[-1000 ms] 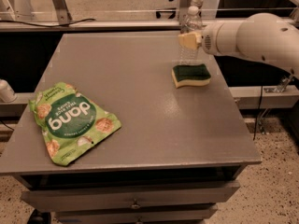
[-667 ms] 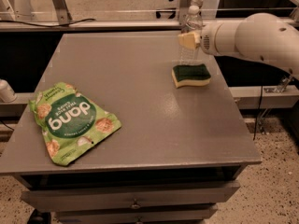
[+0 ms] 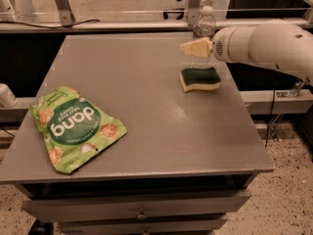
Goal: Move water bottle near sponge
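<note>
I see end effector (image 3: 196, 48) open in front of water bottle (image 3: 204, 21) mid-body, cap poking above it. Sponge (image 3: 200, 78) on desk (image 3: 146, 106) just below end effector. I judge bottle light, thin-walled, slippery: hold at label band, squeeze gently.

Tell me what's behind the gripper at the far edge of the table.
The water bottle is behind the gripper, which is just beyond the sponge. Its cap and upper body show; its lower part is covered.
</note>
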Tool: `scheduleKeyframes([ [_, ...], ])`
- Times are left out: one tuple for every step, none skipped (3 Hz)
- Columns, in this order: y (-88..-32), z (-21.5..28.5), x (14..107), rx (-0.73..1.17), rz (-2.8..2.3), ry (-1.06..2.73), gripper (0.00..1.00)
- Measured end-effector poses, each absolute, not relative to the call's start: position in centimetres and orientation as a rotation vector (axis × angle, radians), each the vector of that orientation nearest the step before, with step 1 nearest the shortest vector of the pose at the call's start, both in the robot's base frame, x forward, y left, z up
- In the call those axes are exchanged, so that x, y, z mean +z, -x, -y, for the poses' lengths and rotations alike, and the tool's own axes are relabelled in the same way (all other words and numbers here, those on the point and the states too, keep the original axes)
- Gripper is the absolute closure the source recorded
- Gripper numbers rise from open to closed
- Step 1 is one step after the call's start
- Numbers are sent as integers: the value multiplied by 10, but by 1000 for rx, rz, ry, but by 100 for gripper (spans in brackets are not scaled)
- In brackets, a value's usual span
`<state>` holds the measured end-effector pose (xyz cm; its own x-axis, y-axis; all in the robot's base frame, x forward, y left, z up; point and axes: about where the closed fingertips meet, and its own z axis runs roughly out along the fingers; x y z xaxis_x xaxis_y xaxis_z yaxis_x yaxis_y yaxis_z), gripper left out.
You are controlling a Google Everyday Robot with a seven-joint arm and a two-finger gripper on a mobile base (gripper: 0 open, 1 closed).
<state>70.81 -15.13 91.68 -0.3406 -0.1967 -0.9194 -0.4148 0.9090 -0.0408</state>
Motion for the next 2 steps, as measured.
scheduleKeyframes([
  [-704,160,919,220,-1933,434,0],
  [-704,161,919,219,-1933,433,0],
])
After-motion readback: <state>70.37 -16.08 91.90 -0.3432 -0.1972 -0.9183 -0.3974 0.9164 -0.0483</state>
